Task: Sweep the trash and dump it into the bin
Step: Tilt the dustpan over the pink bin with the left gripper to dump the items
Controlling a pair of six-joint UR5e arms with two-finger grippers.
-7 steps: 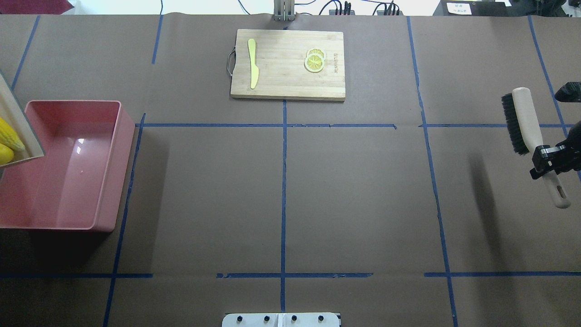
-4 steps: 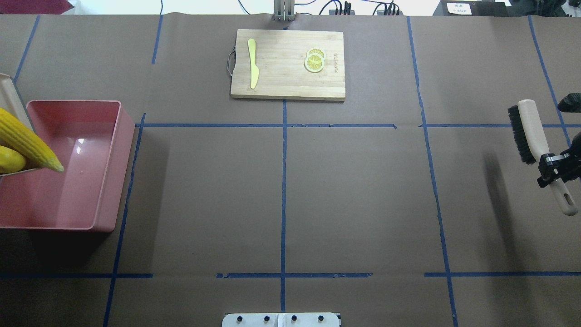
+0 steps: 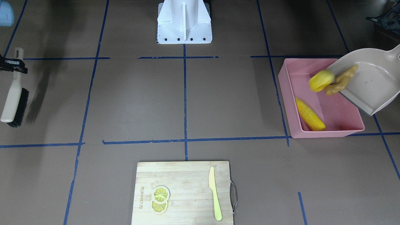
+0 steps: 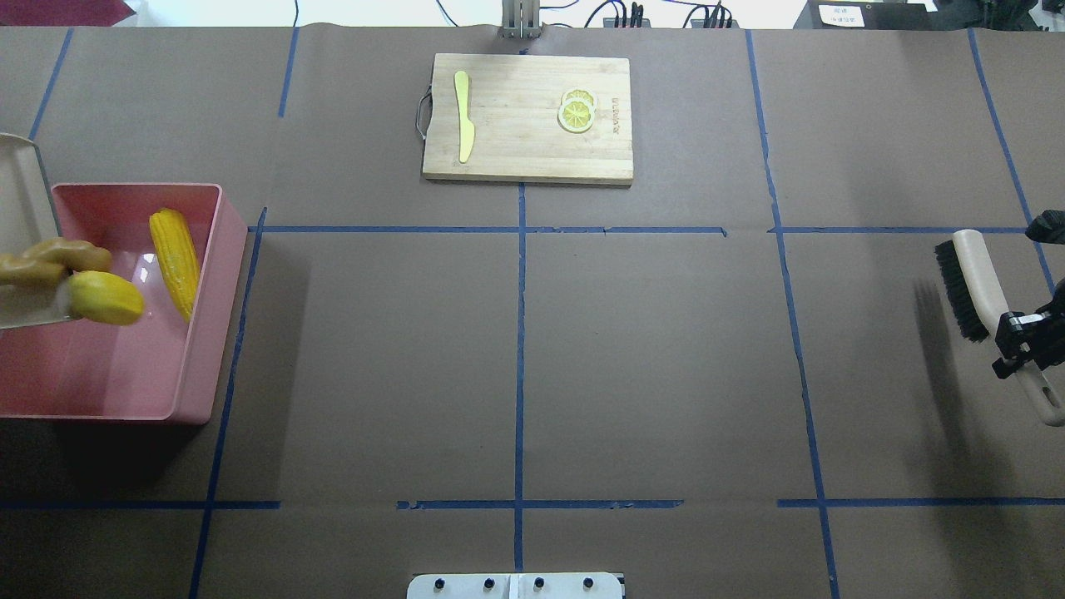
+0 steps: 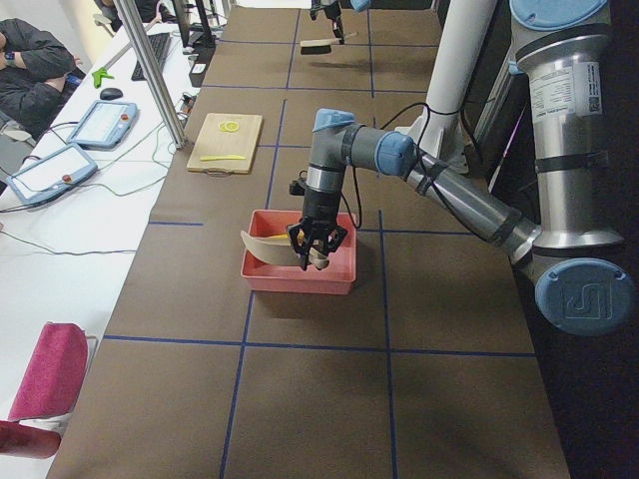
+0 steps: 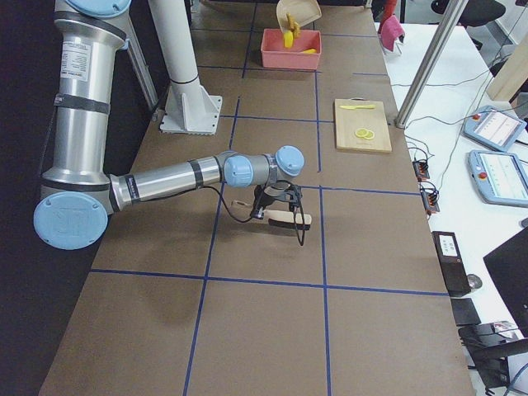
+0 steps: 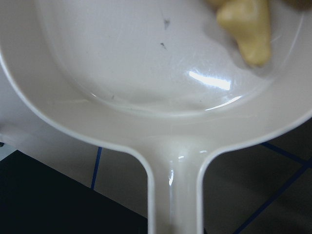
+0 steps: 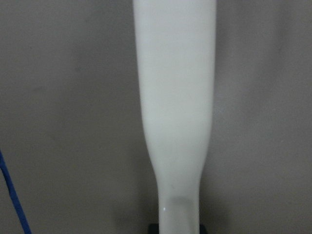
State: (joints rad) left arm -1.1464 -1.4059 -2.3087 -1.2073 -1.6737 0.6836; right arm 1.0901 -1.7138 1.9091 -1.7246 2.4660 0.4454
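Well apart from my work, top centre of the overhead view: a wooden cutting board (image 4: 527,116), a pale knife (image 4: 463,116) along its left side, lemon slices (image 4: 577,111) stacked near its right end. Brown paper with blue tape lines (image 4: 520,333) covers the table. My white base plate (image 4: 516,586) is at bottom centre.

Far right edge: my right gripper (image 4: 1027,337) is clamped round the handle of the brush (image 4: 969,283). Bristles face the view's left, head toward the top. The brush's shadow falls on the paper a little to its left.

Far left edge: the pink bin (image 4: 218,316), long side running top to bottom.
- Corn cob (image 4: 175,262): lying inside the bin, against its right wall.
- Beige dustpan (image 4: 21,200): tilted over the bin's left side, lip pointing down into it.
- Potato lump (image 4: 104,298): right at the lip, over the bin's interior.
- Ginger root (image 4: 50,259): just above the potato lump, partly on the pan, partly past its edge.

My left gripper (image 5: 317,239) shows only in the left side view, at the dustpan's handle over the bin. Its fingers are closed on the handle.
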